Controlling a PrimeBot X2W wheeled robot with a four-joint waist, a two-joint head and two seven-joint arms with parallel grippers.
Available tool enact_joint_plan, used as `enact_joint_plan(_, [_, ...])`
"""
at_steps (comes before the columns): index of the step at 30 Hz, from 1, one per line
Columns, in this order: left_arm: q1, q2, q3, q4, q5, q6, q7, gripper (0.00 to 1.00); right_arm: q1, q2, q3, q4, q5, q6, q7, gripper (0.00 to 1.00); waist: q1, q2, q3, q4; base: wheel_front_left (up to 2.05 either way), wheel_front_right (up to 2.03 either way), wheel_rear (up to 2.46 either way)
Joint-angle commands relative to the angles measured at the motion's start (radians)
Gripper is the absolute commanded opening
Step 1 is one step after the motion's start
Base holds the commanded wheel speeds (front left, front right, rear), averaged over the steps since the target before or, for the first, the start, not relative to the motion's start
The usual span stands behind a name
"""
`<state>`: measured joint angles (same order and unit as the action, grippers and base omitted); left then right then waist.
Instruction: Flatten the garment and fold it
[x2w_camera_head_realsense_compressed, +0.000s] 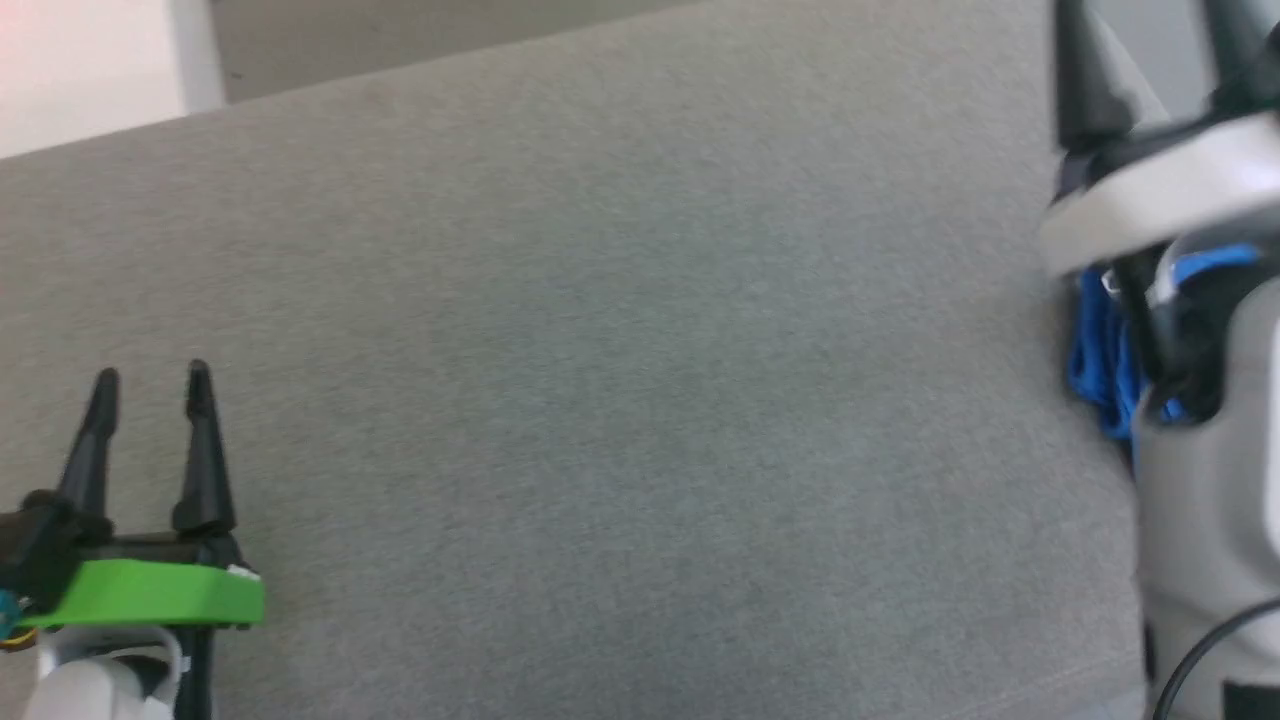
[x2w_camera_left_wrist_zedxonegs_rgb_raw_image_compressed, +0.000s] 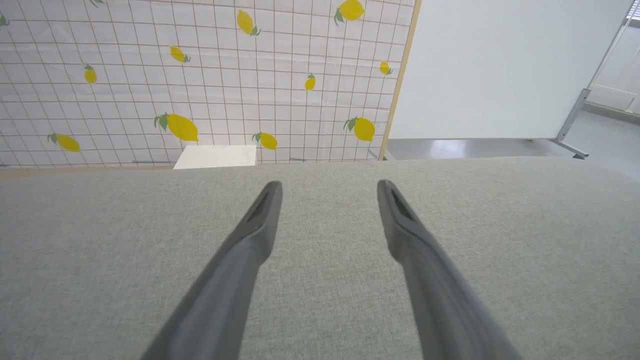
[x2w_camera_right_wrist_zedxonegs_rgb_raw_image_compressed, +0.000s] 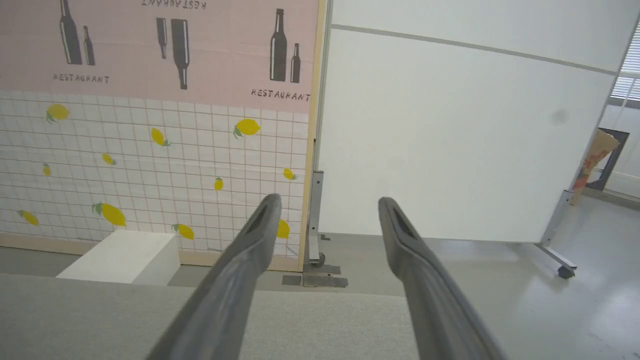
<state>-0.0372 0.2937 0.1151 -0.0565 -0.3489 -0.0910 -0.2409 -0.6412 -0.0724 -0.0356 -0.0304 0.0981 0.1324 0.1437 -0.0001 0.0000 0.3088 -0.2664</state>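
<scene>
A bunch of royal-blue cloth, the garment (x2w_camera_head_realsense_compressed: 1100, 360), lies at the right edge of the grey fabric surface (x2w_camera_head_realsense_compressed: 620, 400). My right forearm hides most of it. My right gripper (x2w_camera_head_realsense_compressed: 1155, 60) is raised at the upper right, blurred, its two dark fingers apart and holding nothing. In the right wrist view that right gripper (x2w_camera_right_wrist_zedxonegs_rgb_raw_image_compressed: 327, 202) is open, pointing past the surface's far edge toward the wall. My left gripper (x2w_camera_head_realsense_compressed: 150, 385), with a green band, stands open at the lower left, far from the garment. In the left wrist view the left gripper (x2w_camera_left_wrist_zedxonegs_rgb_raw_image_compressed: 327, 187) is open and empty above bare grey fabric.
Beyond the surface's far edge stand a lemon-patterned tiled wall (x2w_camera_left_wrist_zedxonegs_rgb_raw_image_compressed: 200, 75), a low white box (x2w_camera_right_wrist_zedxonegs_rgb_raw_image_compressed: 120, 257) on the floor and a white partition panel (x2w_camera_right_wrist_zedxonegs_rgb_raw_image_compressed: 450, 140) on a wheeled stand (x2w_camera_right_wrist_zedxonegs_rgb_raw_image_compressed: 565, 270). A black cable (x2w_camera_head_realsense_compressed: 1200, 650) hangs by my right arm.
</scene>
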Motion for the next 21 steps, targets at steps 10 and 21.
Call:
enact_joint_plan(10, [-0.081,-0.076,-0.067,0.117,0.052,0.038,-0.017,1.00,0.256,0.022,0.055,0.070,0.110,-0.002,-0.284,1.00,0.0001,0.0000,-0.189,0.189,0.00,0.00,0.00])
enact_joint_plan(21, [-0.056,-0.132,-0.072,0.162,0.087,0.080,-0.020,1.00,0.416,0.022,0.072,0.216,0.187,-0.002,-0.402,1.00,0.0001,0.0000,-0.270,0.234,0.00,0.00,0.00])
